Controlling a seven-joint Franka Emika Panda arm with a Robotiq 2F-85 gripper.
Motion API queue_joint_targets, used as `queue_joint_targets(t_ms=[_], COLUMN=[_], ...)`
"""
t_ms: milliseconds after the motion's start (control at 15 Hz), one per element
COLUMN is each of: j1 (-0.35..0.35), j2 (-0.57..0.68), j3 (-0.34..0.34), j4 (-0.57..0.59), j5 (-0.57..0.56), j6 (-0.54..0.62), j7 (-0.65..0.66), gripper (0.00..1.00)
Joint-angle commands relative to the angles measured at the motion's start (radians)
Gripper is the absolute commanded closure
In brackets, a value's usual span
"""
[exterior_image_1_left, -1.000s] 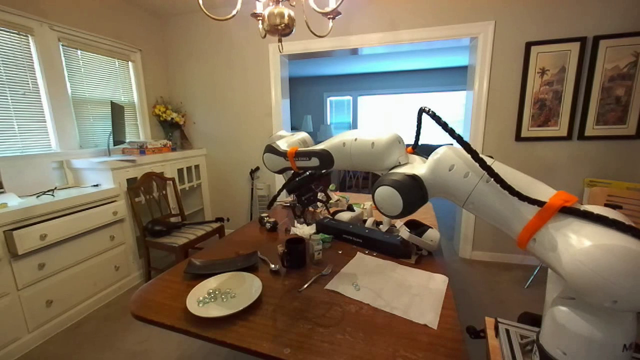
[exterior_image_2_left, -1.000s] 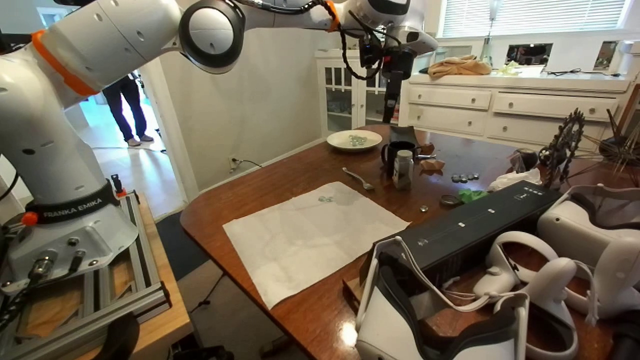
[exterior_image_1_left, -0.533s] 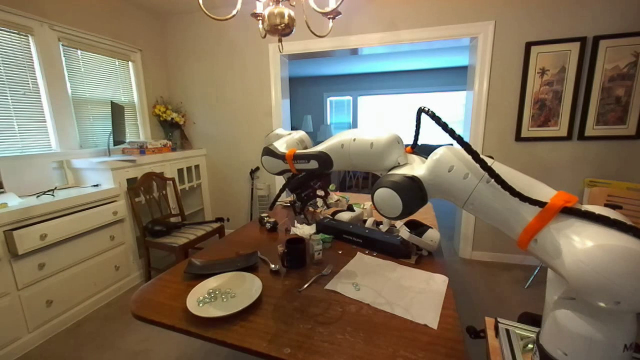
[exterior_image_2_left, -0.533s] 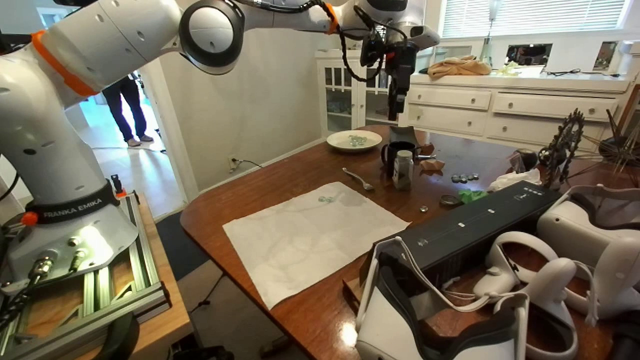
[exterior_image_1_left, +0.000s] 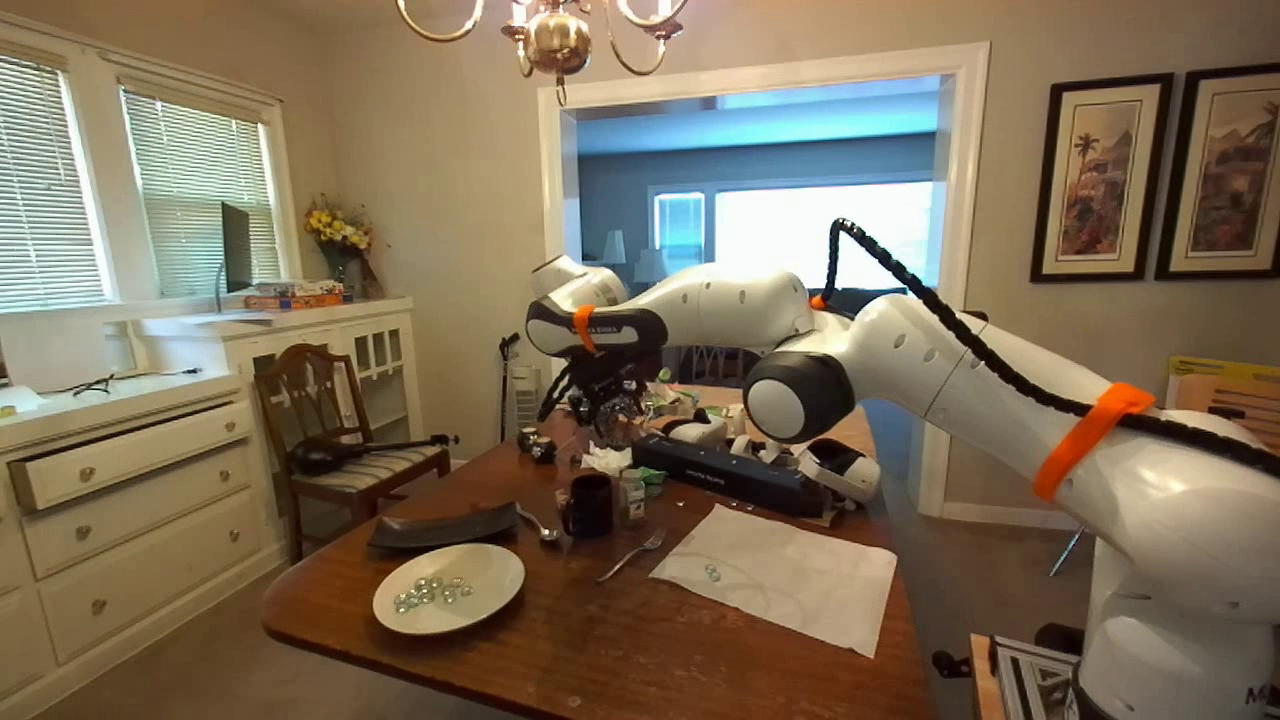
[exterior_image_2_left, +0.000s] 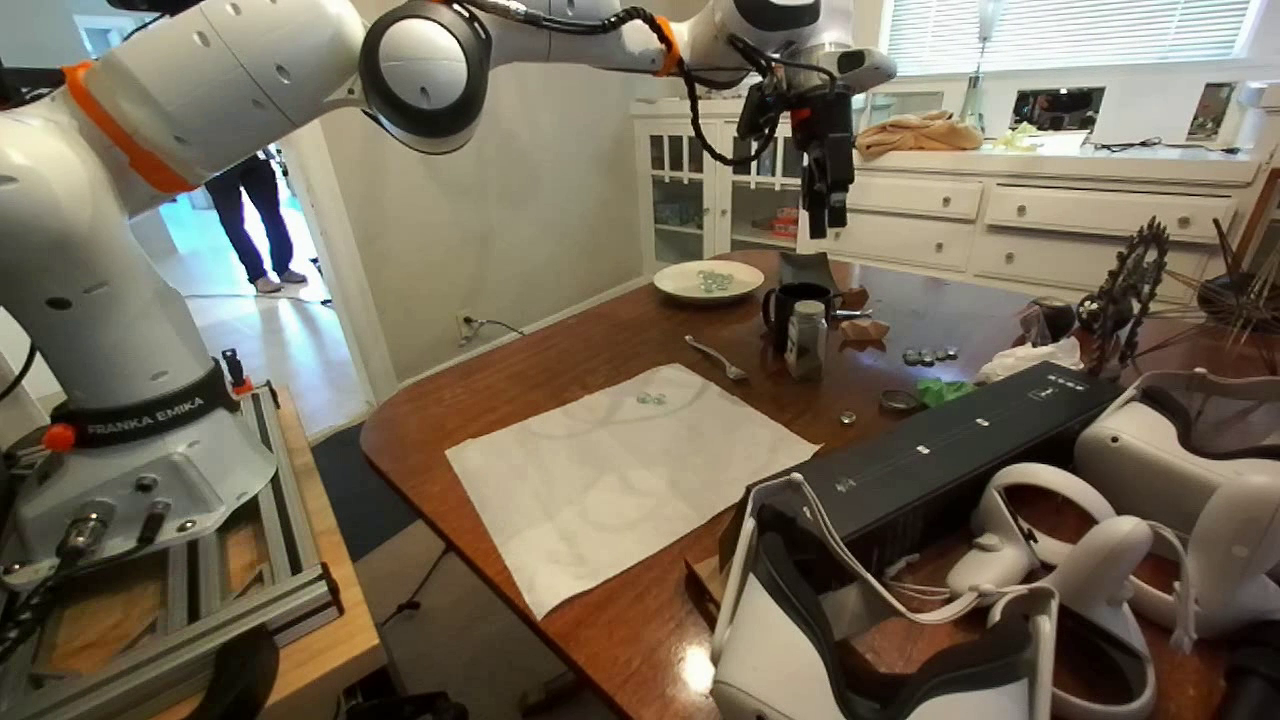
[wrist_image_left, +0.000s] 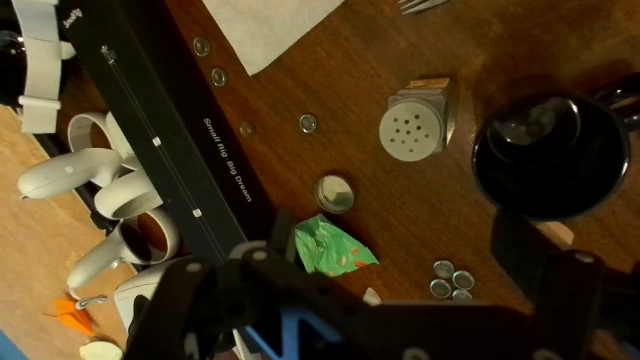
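Wrist view: my claw hangs spread wide and unladen over the table, and four clustered beads lie below, framed between my fingers, nearer the finger on the side of the mug. They're round, no long axis! Counting now: one mug, one shaker just beside it, and farther from the mug one lid, one green wrapper and four scattered beads.

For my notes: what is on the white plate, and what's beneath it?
In both exterior views, a cluster of clear glass beads lies on the white plate. The plate rests on the wooden table; the patch directly beneath it is hidden.
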Motion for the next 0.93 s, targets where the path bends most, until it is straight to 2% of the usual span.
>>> queue_joint_targets(t_ms=[0,333,867], j1=[-0.04,-0.111,-0.237], j2=[0.006,0.019,0.116], j3=[0.03,0.05,0.106], j4=[-0.003,0.013,0.019], j5=[0.068,0.149,0.261], j6=[-0.022,-0.072,-0.019], j7=[0.039,0.119,0.14], gripper=[0.0,0.0,0.0])
